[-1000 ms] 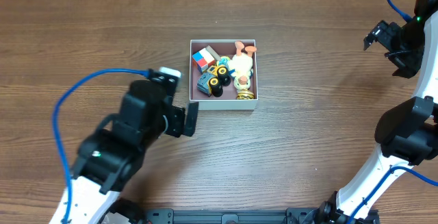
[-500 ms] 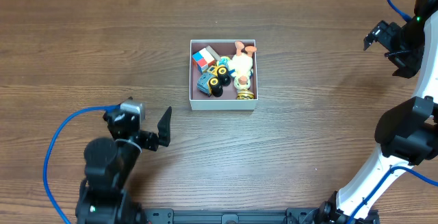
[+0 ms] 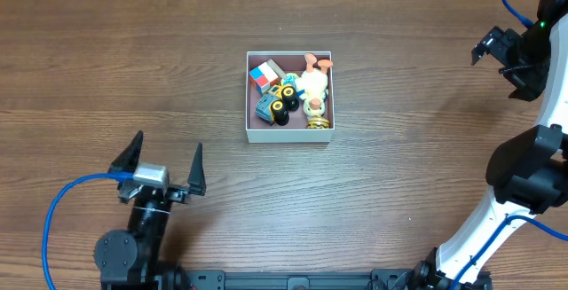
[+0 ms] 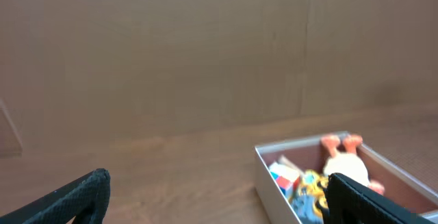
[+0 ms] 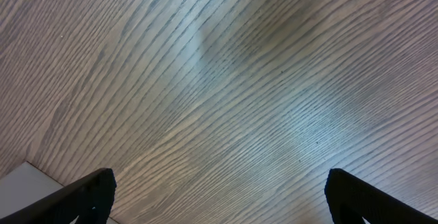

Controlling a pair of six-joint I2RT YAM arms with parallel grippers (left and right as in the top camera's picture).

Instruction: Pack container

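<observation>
Two pincers stood with fingers wide apart, gripping nothing: my left gripper at the near left, pointing level toward the far side; my right gripper at the far right, facing the table. One container sat mid-table, holding jumbled toys I couldn't count.

Brown wood-grain table; multicoloured cube beside yellow black-wheeled toy car; pale doll

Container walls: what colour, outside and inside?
The container has white walls and a dull pink-mauve inside; overhead view shows it best.
</observation>
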